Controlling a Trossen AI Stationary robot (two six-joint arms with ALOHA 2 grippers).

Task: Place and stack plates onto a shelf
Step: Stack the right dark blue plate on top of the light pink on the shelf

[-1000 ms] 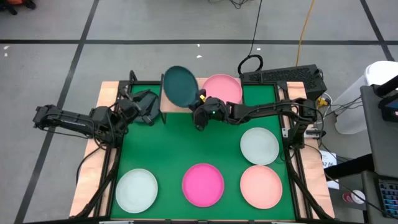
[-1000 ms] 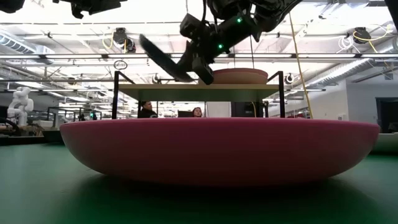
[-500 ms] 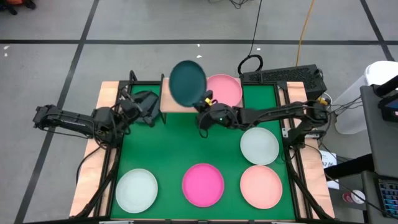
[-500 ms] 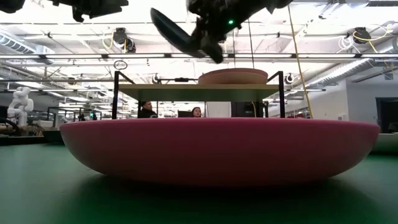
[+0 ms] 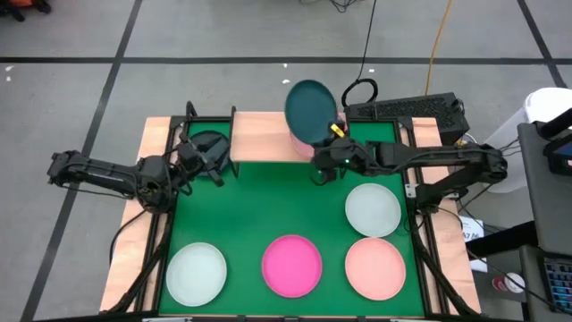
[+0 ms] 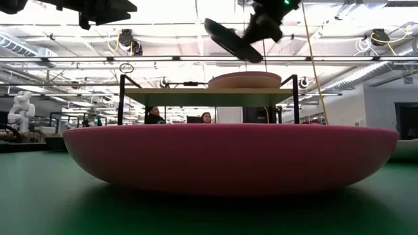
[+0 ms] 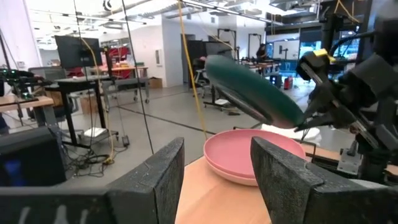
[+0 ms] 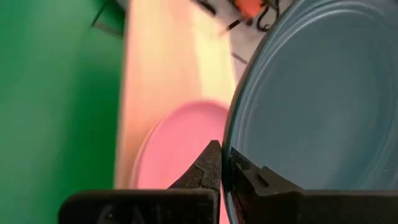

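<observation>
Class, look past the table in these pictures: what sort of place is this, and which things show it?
Probably a robotics lab or workshop. Beyond the shelf lies a large open hall with ceiling pipes and lights, workbenches with monitors, and a white humanoid robot standing at the side.

The shelf point(image 5: 259, 134) has a bare left half; a pink plate point(image 7: 249, 152) fills its right.

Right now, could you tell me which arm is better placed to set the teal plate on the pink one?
The right: its hand grips the tilted teal plate above the pink plate on the shelf. The left hand waits open beside the shelf.
</observation>
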